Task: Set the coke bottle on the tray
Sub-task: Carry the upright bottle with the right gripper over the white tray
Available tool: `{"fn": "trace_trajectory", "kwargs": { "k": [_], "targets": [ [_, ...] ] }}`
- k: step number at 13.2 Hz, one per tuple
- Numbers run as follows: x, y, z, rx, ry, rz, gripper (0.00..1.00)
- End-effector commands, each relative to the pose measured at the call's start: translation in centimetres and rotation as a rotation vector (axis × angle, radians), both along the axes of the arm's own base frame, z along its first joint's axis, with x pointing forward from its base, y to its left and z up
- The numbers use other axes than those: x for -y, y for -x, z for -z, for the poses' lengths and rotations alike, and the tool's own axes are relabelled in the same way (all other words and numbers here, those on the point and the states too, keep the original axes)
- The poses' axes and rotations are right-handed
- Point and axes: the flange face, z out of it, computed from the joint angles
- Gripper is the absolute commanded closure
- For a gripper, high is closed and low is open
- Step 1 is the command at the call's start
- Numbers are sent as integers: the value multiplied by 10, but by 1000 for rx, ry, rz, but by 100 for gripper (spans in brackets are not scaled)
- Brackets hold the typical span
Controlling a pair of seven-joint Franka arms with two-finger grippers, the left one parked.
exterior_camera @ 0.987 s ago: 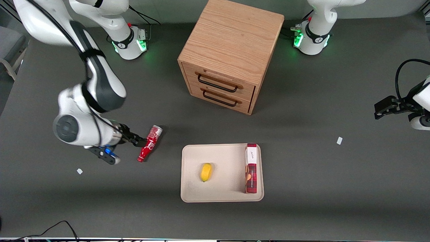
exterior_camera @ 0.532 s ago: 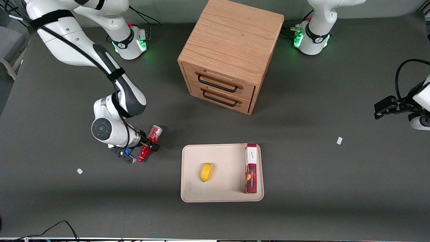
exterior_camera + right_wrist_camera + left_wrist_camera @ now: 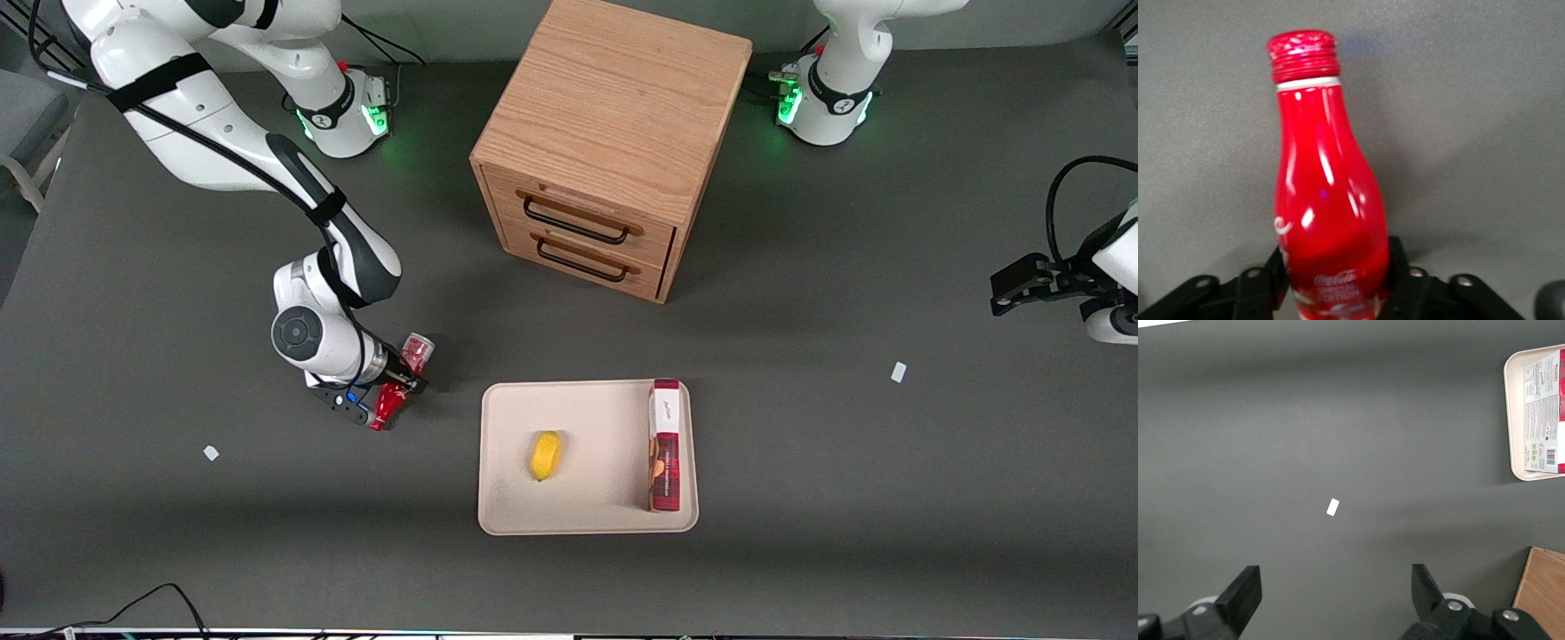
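The coke bottle (image 3: pixel 417 352), red with a silver base and red cap, lies on the dark table, apart from the tray and toward the working arm's end. My right gripper (image 3: pixel 400 382) is low over its middle, and the fingers (image 3: pixel 1277 270) press against both sides of the body. In the right wrist view the bottle (image 3: pixel 1325 200) fills the space between the fingers of the gripper (image 3: pixel 1333 270), with its cap pointing away from the wrist. The beige tray (image 3: pixel 605 418) lies nearer the front camera than the wooden cabinet.
On the tray lie a yellow lemon-like fruit (image 3: pixel 545 455) and a red-and-white box (image 3: pixel 664 444) along the edge toward the parked arm. A wooden two-drawer cabinet (image 3: pixel 613 133) stands mid-table. Small white scraps (image 3: pixel 211 452) (image 3: pixel 899 372) lie on the table.
The right arm swung in toward the bottle and dropped low. Its gripper went from beside the bottle to straddling its middle, and the bottle shifted slightly.
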Motion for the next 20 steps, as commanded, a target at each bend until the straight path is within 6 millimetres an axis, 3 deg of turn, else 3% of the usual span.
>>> {"fn": "trace_trajectory", "kwargs": {
  "k": [1, 3, 4, 8, 10, 11, 12, 13, 16, 20],
  "targets": [
    [-2, -3, -18, 39, 13, -5, 100],
    [-2, -11, -51, 54, 29, -18, 100],
    [-1, -15, -78, 62, 43, -43, 100],
    [-4, -36, -215, 134, 69, -243, 100],
    [-32, -53, -280, 178, 31, -309, 100],
    [-53, -61, -298, 216, -2, -332, 100],
    [-68, -70, -299, 227, -37, -333, 100],
    [-80, -81, -288, 222, -70, -339, 100],
    [-117, -120, -200, 160, -183, -341, 100],
    [-147, -133, -106, 198, -274, -277, 100]
  ]
}}
